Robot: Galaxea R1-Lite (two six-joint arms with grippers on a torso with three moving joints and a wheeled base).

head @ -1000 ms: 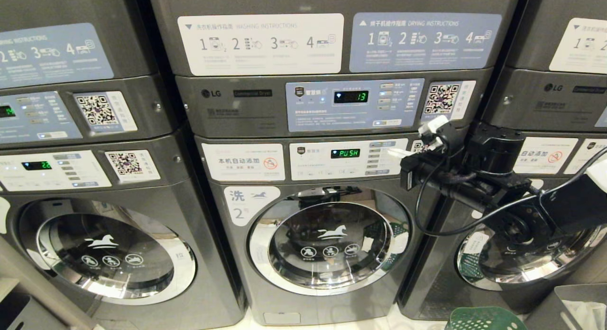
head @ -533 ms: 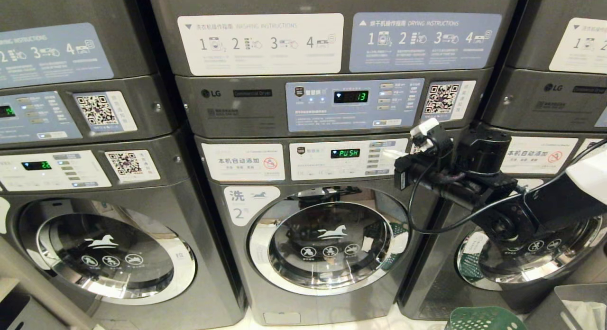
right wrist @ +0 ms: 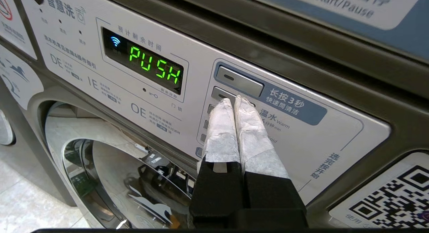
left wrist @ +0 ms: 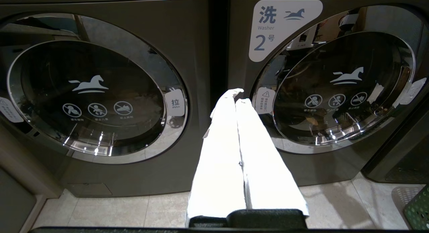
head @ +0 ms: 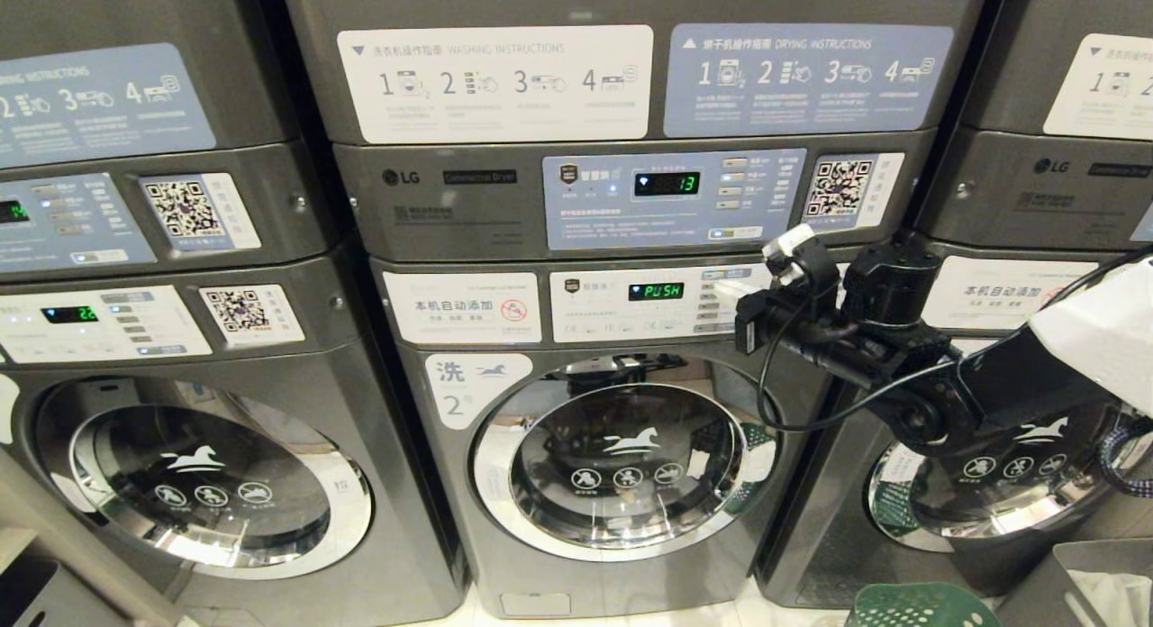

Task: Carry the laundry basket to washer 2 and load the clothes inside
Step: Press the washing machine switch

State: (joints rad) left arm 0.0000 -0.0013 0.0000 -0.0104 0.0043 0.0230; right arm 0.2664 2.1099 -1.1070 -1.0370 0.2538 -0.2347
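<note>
Washer 2 (head: pixel 621 465) stands in the middle with its round door (left wrist: pixel 338 89) closed and a "2" label (left wrist: pixel 285 28) beside it. Its panel display (right wrist: pixel 156 68) reads PUSH. My right gripper (head: pixel 728 294) is shut, and its white-wrapped fingertips (right wrist: pixel 233 102) rest against the second grey button (right wrist: pixel 219 92) in the panel's button column. My left gripper (left wrist: pixel 236 97) is shut and empty, held low and pointing at the gap between washer 2 and the washer on its left. A green laundry basket (head: pixel 919 607) sits on the floor at the lower right. No clothes show.
Another washer (head: pixel 207 483) stands to the left and a third (head: pixel 991 492) to the right, partly behind my right arm. Dryers are stacked above. A grey bin (head: pixel 1081 577) stands by the basket. The basket's corner (left wrist: pixel 419 209) shows on pale floor tiles (left wrist: pixel 110 209).
My right arm has moved left along the panel, bringing the shut gripper onto the button column. The washers, the basket and the left arm have not moved.
</note>
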